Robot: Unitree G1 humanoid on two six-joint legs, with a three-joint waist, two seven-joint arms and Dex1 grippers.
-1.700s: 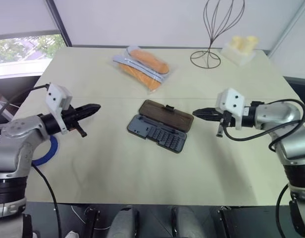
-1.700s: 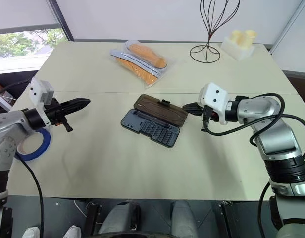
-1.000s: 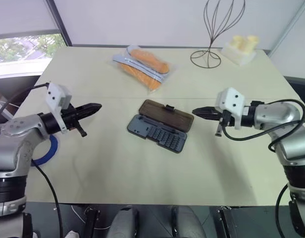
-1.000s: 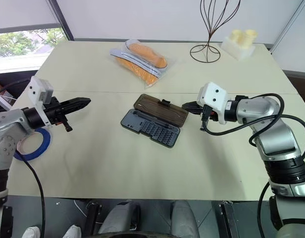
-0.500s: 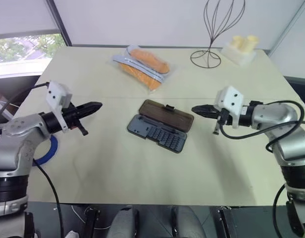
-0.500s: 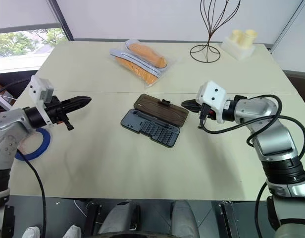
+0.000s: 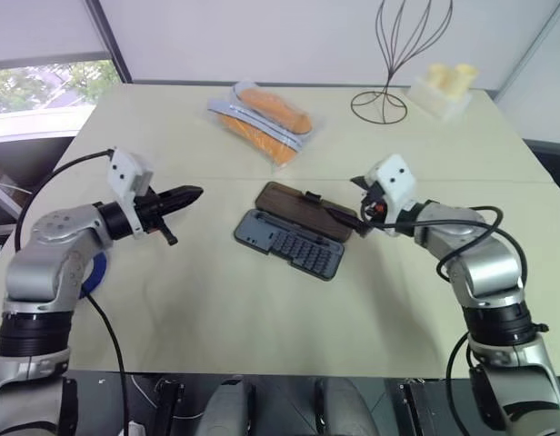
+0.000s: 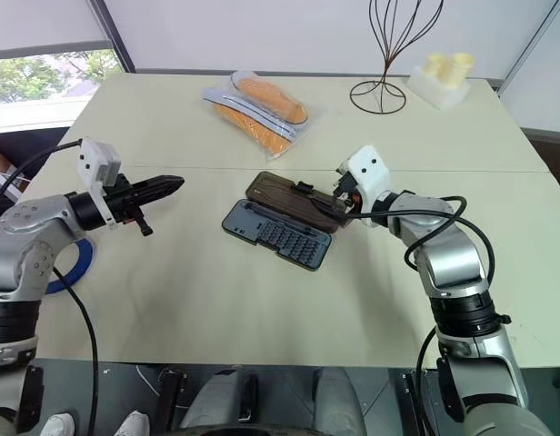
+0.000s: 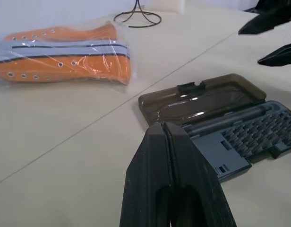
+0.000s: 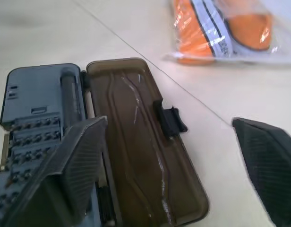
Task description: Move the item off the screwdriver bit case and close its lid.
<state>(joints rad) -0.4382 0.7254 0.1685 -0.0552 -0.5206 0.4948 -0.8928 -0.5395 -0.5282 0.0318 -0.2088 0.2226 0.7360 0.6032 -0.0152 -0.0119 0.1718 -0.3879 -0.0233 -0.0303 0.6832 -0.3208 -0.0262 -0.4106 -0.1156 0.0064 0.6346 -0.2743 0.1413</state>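
The case (image 7: 289,242) is seen lying open near the middle of the table (image 7: 262,318), rows of bits showing in its grey tray; the lid (image 7: 305,210) is folded back flat on the table along the tray's far side, its black latch tab (image 7: 311,197) on the edge away from the tray; nothing is seen resting on case or lid. The right gripper (image 10: 171,165) is spread wide at the lid's right end, one finger over the tray's edge and the other over bare table past the lid; nothing is grasped, and contact with the lid cannot be told. The left gripper (image 7: 191,193) is held level, well to the left of the case, fingers pressed together and empty. A clear bag of orange shoes (image 7: 262,116) is seen farther back; a wire stand (image 7: 389,54) and a pale block (image 7: 444,86) are placed at the far right; blue tape (image 8: 66,268) is seen by the left arm.
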